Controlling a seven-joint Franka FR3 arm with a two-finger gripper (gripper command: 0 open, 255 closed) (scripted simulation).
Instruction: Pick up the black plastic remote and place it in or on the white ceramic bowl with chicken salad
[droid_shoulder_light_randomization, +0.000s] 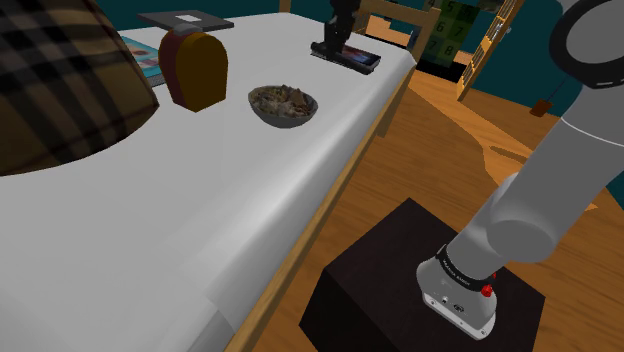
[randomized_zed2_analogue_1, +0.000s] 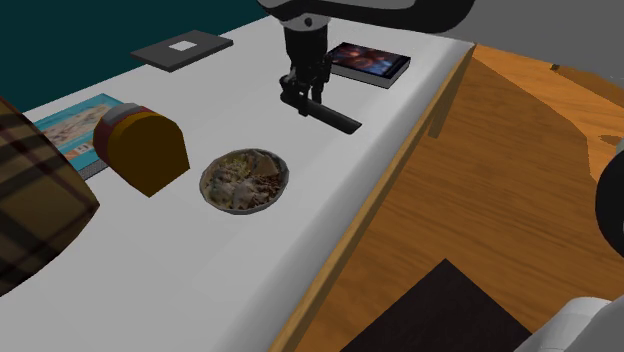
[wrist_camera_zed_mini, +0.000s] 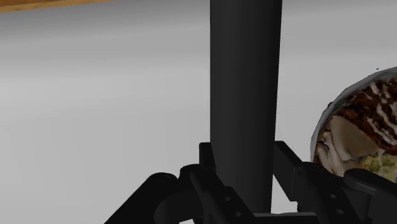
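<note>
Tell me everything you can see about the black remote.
The black remote is a long, slim, plain bar, matt black, no buttons discernible. One end is clasped between the black gripper's fingers; the rest juts out over the white tabletop towards its wooden edge. It sits between a dark-covered book and the white bowl of chicken salad, touching neither. Whether it is clear of the table, I cannot tell.
</note>
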